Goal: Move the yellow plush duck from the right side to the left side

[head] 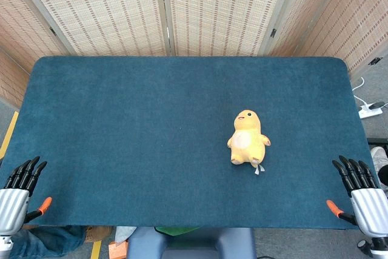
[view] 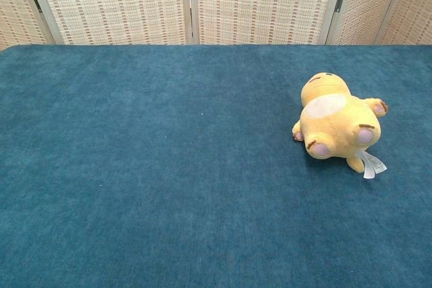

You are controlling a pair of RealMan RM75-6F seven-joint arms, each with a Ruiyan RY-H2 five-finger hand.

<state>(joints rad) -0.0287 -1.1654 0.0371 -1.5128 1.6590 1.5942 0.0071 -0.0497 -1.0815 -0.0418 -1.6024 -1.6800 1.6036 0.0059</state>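
Note:
The yellow plush duck [head: 247, 139] lies on its back on the right half of the blue table [head: 133, 131], feet toward me, a white tag at its base. The chest view shows the duck [view: 334, 125] at right, with no hand in sight. My left hand [head: 18, 193] hovers at the table's near left corner, fingers straight and apart, holding nothing. My right hand [head: 362, 197] hovers at the near right corner, likewise spread and empty, well to the right of the duck.
A woven folding screen [head: 200, 10] stands behind the table's far edge. A white power strip [head: 370, 111] lies on the floor beyond the right edge. The table's blue cloth [view: 135, 166] stretches wide left of the duck.

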